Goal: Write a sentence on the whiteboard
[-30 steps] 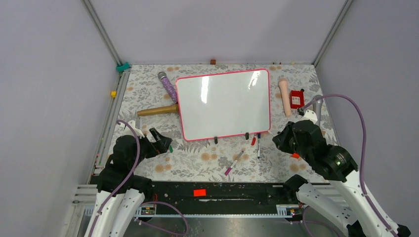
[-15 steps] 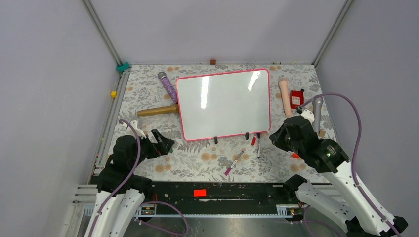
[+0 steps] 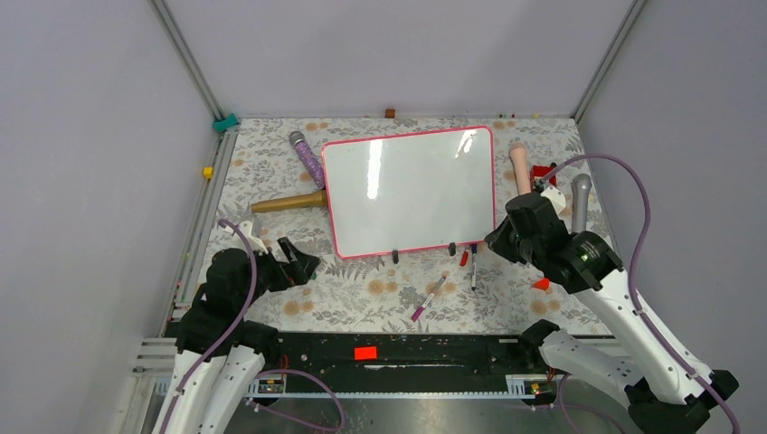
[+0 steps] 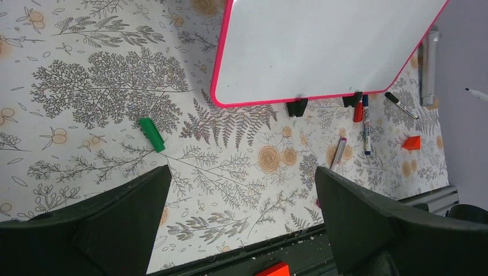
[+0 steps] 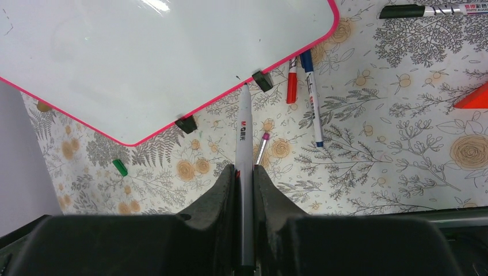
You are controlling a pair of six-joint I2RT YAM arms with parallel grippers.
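left gripper (image 4: 241, 175): fingers were spread wide, nothing between them.
whiteboard (image 4: 322, 46): blank, flat on table (image 4: 86, 69).
green cap (image 4: 152, 134): off whiteboard's rounded corner.
red marker (image 4: 358, 112), blue marker (image 4: 366, 126): side by side, between whiteboard and table's near edge.

A red "M" logo, followed by small red characters too fine to read, stood on the barrel of the white marker (image 5: 244, 144), whose tip was held in the air above the table. Off the whiteboard's rounded corner, a black-capped marker (image 5: 437, 10) carried a line of small red print along its pale barrel, but none of it could be made out.
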